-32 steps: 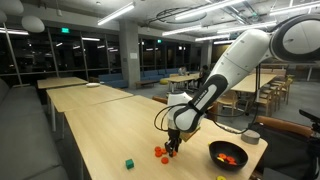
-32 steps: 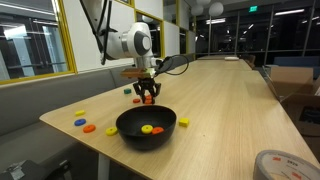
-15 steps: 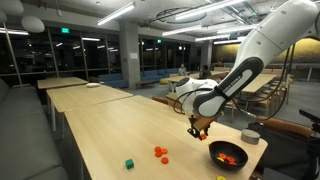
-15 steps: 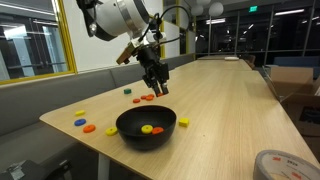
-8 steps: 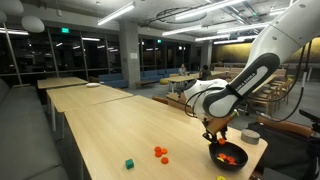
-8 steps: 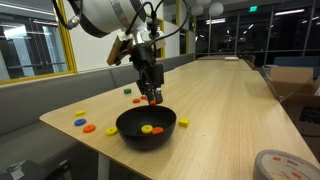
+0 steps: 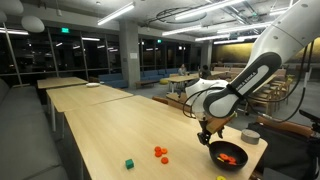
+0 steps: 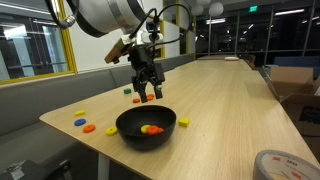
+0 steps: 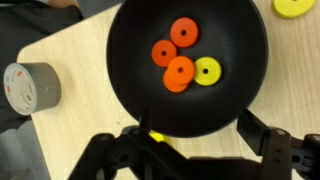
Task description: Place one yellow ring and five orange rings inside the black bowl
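Note:
The black bowl (image 9: 128,70) fills the wrist view and stands near the table's corner in both exterior views (image 7: 214,151) (image 8: 128,134). Inside it lie four orange rings (image 9: 180,73) and one yellow ring (image 9: 207,71). My gripper (image 9: 200,135) hangs just above the bowl, open, with nothing between its fingers (image 9: 258,128). In the exterior views the gripper (image 7: 207,134) (image 8: 147,94) sits over the bowl's far side. More orange rings (image 7: 160,153) lie on the table away from the bowl.
A small green cube (image 7: 128,163) sits near the loose rings. A grey tape roll (image 9: 30,86) lies beside the bowl. Yellow, orange and blue discs (image 8: 84,122) lie by the table edge, and a yellow piece (image 8: 183,122) rests beside the bowl.
The gripper carried an orange ring from the table to above the bowl, then opened; the ring is no longer between its fingers.

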You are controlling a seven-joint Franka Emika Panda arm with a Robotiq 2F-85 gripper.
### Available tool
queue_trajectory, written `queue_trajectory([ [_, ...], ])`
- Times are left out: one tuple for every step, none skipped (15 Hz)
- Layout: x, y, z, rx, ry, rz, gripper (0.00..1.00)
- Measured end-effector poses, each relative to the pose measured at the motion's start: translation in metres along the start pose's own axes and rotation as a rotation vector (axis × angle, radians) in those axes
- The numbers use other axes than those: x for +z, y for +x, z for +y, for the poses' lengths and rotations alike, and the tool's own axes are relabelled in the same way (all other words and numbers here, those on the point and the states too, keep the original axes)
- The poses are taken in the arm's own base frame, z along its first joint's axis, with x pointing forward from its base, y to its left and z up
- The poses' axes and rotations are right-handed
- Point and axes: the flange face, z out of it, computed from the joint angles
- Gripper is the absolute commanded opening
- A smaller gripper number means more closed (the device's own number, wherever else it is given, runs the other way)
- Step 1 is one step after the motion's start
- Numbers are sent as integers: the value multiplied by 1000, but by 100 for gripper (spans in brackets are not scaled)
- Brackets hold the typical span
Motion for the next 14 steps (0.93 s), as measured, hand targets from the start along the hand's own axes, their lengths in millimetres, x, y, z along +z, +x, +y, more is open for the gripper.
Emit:
queue_trajectory([
  [-6,1,-8,-24,24,38,100],
  [-14,1,-18,-55,49,77,100],
  [-22,0,-29,-88,73,114,100],
  [-29,-2,-41,-122,98,146,100],
  [-36,-4,-53,-157,124,174,100],
  [-41,-7,-64,-186,151,194,100],
  [-46,-9,-75,-214,177,212,100],
  [-49,-10,-85,-238,203,225,100],
  [-52,-10,-94,-260,229,238,100],
  [-53,-9,-102,-276,258,250,100],
  [-53,-7,-109,-288,284,258,100],
  [-52,-4,-116,-299,308,262,100],
  [-51,0,-122,-307,328,265,100],
  [-49,4,-128,-312,342,267,100],
])
